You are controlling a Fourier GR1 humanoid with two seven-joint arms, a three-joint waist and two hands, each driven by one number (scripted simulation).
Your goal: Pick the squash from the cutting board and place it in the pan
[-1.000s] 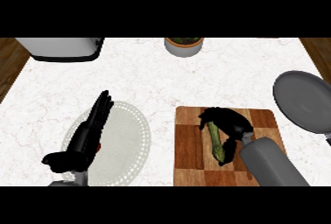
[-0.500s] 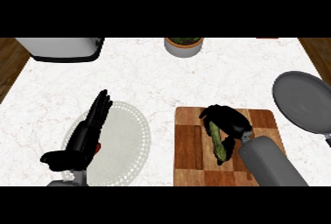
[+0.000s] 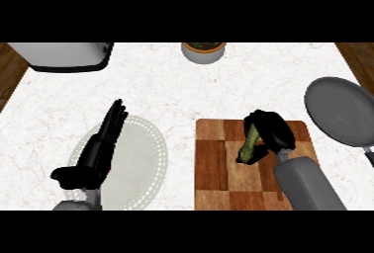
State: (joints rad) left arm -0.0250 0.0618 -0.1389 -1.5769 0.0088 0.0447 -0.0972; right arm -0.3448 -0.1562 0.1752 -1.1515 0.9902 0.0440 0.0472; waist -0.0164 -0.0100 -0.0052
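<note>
Right hand (image 3: pixel 272 129): my fingers curl round the upper end of the green squash (image 3: pixel 249 148), which is tilted over the cutting board (image 3: pixel 219 168); I cannot tell whether it rests there or is lifted. The pan (image 3: pixel 342 111) sits just right of the board. Left hand (image 3: pixel 99 148): fingers straight, over the white lace mat's (image 3: pixel 139 163) left edge.

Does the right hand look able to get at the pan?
Probably yes: the right hand, curled round the squash over the cutting board, has the pan just to its right, nothing standing between.
</note>
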